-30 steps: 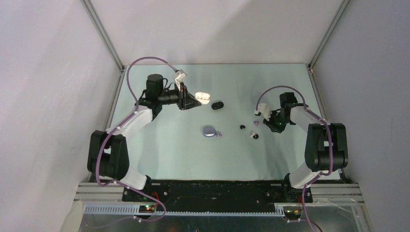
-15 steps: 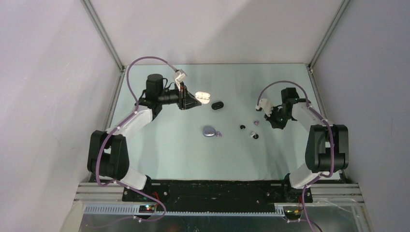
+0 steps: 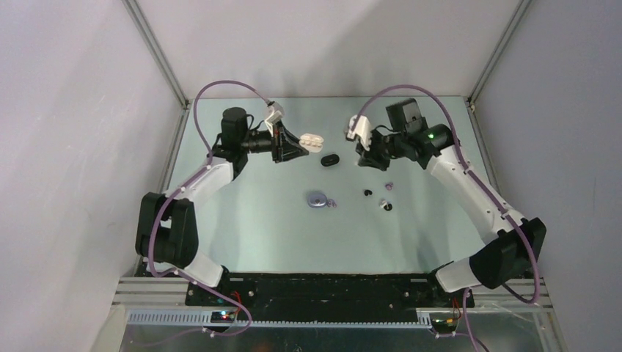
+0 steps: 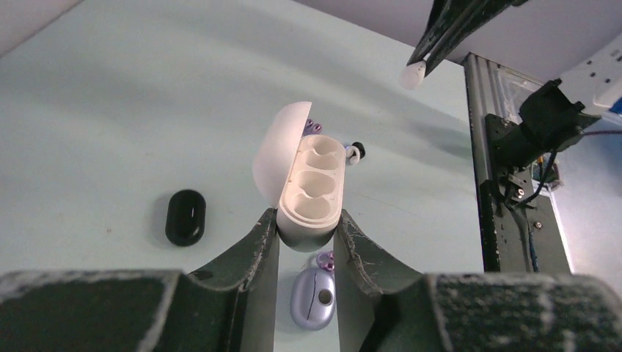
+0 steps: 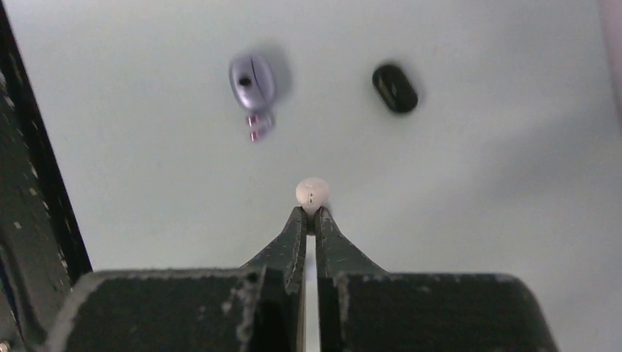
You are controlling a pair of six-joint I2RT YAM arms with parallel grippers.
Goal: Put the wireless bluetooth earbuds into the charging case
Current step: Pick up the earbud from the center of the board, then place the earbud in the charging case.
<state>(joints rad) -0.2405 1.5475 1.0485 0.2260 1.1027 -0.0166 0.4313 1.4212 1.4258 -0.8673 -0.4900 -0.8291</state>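
A white charging case point(image 4: 312, 194) hangs above the table with its lid point(image 4: 273, 158) swung open and both wells bare. My left gripper point(image 4: 308, 235) is shut on its lower end; from above the case point(image 3: 309, 142) shows at that gripper point(image 3: 295, 150). My right gripper point(image 5: 309, 214) is shut on a small white earbud point(image 5: 312, 192) at its very tips, held in the air. In the left wrist view that earbud point(image 4: 412, 74) hangs up and to the right of the case, apart from it. Seen from above, the right gripper point(image 3: 364, 158) is right of the case.
On the table lie a shut black case point(image 3: 331, 159), a shut lavender case point(image 3: 317, 199) with a lavender earbud point(image 3: 332, 204) beside it, two black earbuds point(image 3: 367, 192) point(image 3: 386, 206) and another lavender earbud point(image 3: 389, 186). Aluminium frame posts stand at the back corners.
My right gripper shut on the white earbud, rose from the table at the right and swung left and back towards the held case. The left arm barely moved.
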